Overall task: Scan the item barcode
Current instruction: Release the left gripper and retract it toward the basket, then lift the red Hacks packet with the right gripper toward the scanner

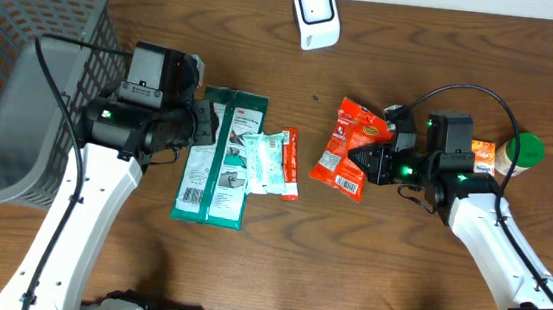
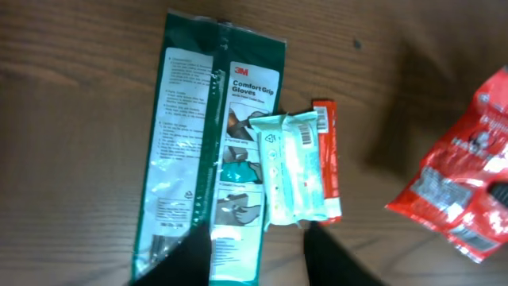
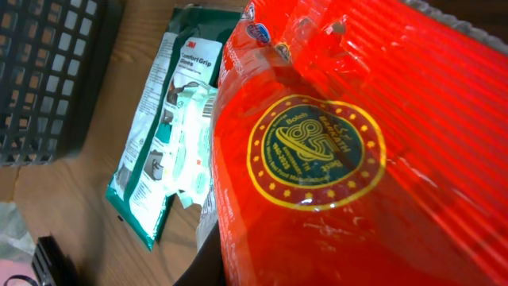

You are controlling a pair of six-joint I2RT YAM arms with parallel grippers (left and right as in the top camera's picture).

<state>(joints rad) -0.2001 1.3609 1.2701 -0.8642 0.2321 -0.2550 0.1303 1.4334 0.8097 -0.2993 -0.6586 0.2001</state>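
The right gripper (image 1: 370, 161) is clenched on the right edge of the red snack packet (image 1: 346, 141). It holds the packet near mid-table, just right of the other packets and well apart from the white scanner (image 1: 316, 16) at the far edge. In my judgement this edge grip keeps the printed faces free to turn toward the scanner. The left gripper (image 1: 202, 125) is held well above the green glove packet (image 1: 218, 160) with its fingers (image 2: 181, 260) apart, and they do not grip it.
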